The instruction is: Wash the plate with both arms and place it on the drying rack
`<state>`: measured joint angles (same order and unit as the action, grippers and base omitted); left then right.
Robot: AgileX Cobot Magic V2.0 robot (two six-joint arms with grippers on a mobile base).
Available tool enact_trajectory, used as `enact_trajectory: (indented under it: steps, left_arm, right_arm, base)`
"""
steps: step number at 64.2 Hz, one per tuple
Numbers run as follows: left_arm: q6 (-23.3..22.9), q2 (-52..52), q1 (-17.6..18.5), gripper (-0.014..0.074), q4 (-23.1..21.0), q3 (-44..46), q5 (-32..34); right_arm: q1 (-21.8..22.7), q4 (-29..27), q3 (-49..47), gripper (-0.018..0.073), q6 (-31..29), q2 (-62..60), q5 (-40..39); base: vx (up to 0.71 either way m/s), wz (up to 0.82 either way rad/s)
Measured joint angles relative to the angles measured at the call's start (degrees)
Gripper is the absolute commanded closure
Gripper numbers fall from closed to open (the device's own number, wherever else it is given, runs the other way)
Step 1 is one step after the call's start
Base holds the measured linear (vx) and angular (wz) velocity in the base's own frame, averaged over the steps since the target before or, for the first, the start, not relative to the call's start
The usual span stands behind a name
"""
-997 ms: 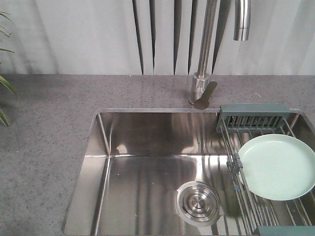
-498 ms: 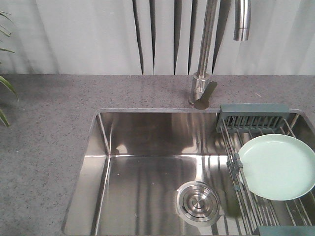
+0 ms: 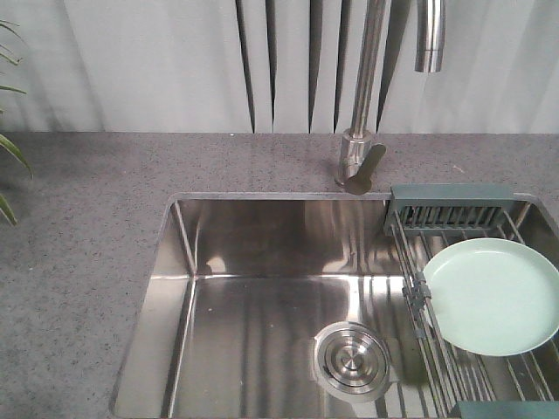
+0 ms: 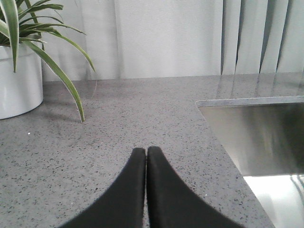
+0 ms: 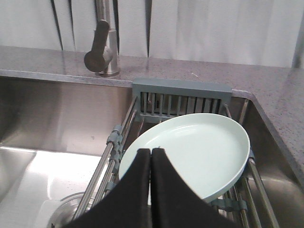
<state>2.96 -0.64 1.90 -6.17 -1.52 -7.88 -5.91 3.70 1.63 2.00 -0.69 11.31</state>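
Note:
The pale mint-green plate (image 3: 493, 295) (image 5: 199, 152) lies flat on the steel rods of the drying rack (image 3: 417, 301) (image 5: 116, 142) over the right side of the sink. Its slotted grey-green caddy (image 3: 447, 208) (image 5: 181, 97) stands at the back. In the right wrist view my right gripper (image 5: 150, 151) is shut, empty, hovering in front of the plate's near rim. My left gripper (image 4: 146, 149) is shut too, empty, low over the grey counter to the left of the sink. Neither arm shows in the front view.
The steel sink (image 3: 262, 305) has a round drain (image 3: 351, 360) in its floor. A tall steel tap (image 3: 360, 113) (image 5: 102, 47) stands behind it. A potted plant in a white pot (image 4: 19, 80) sits on the counter (image 4: 118, 114) at far left.

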Motion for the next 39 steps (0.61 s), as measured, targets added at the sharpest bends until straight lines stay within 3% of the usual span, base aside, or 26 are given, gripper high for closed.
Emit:
enact_trajectory:
  steps: [22, 39]
  left_arm:
    - [0.00, 0.00, 0.00, 0.0601, 0.05, 0.00, 0.00]
    - [0.00, 0.00, 0.00, 0.0601, 0.02, 0.00, 0.00]
  right_arm:
    - [0.78, -0.94, 0.00, 0.0569, 0.18, 0.00, -6.50]
    - [0.78, -1.10, 0.00, 0.0569, 2.44, 0.00, -7.16]
  base:
    - [0.00, 0.00]
    - [0.00, 0.00]
